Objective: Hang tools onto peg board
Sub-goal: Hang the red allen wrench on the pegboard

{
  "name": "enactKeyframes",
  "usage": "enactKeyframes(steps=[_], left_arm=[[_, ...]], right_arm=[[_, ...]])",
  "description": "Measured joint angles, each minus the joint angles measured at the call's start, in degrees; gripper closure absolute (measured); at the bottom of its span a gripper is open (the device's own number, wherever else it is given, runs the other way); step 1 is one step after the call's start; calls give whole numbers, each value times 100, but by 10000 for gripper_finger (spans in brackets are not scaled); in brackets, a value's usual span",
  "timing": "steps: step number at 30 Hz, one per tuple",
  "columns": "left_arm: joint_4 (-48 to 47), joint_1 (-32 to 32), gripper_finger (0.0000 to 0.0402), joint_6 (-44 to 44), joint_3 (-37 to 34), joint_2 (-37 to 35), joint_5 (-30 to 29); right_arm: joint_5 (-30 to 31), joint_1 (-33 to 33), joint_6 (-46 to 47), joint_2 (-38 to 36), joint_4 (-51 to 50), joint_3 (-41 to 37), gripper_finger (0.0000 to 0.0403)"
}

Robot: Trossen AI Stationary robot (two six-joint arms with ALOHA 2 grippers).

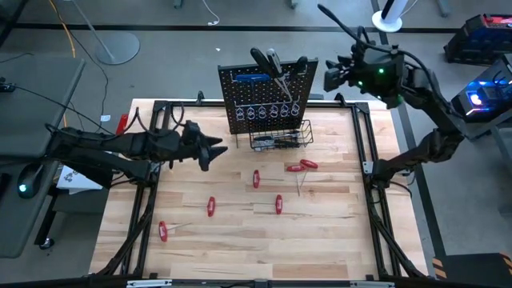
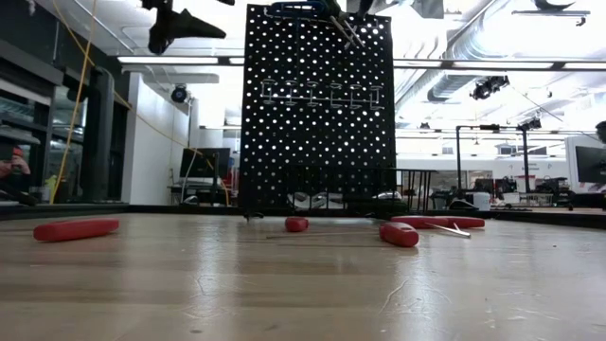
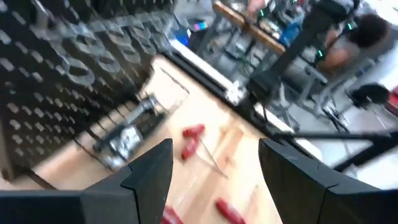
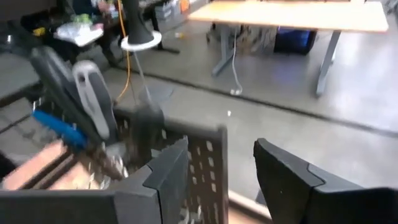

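No readable writing or brand is being shown on the peg board [image 1: 266, 98], which is standing upright at the far middle of the desk [image 1: 336, 240], with a blue key and dark-handled tools hung along its top and a wire basket [image 1: 281, 138] at its foot. The left claw [image 1: 214, 149] is being held in the air just left of the board, fingers apart and empty, while the right claw [image 1: 330, 78] is being held just right of the board's top edge, likewise parted and empty. Red-handled tools [image 1: 302, 166] are lying scattered on the desk in front of the board.
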Motion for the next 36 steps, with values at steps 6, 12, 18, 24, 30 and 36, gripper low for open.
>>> enactKeyframes(steps=[6, 12, 18, 24, 30, 36], left_arm=[[-275, -801, 172, -226, -200, 560, 980], [-1239, -1824, 172, -727, -293, 1922, 2614], [-2170, -2651, 172, -1064, -281, 2274, 3188], [-2997, -2844, 172, -628, -282, 2191, 1744], [-2901, -2352, 189, 748, -280, 2654, 1443], [-2828, -2142, 228, 776, -280, 3359, 1537]], right_arm=[[-462, 165, 650, -251, -1097, 0, 226], [-387, 828, 1473, -241, -2393, 0, 226], [180, 1480, 1938, -145, -2722, -2, 226], [714, 1655, 1934, 61, -2686, -2, 226], [647, 1655, 1784, 300, -2745, -2, 226], [539, 1655, 1784, 342, -2747, -2, 226]])
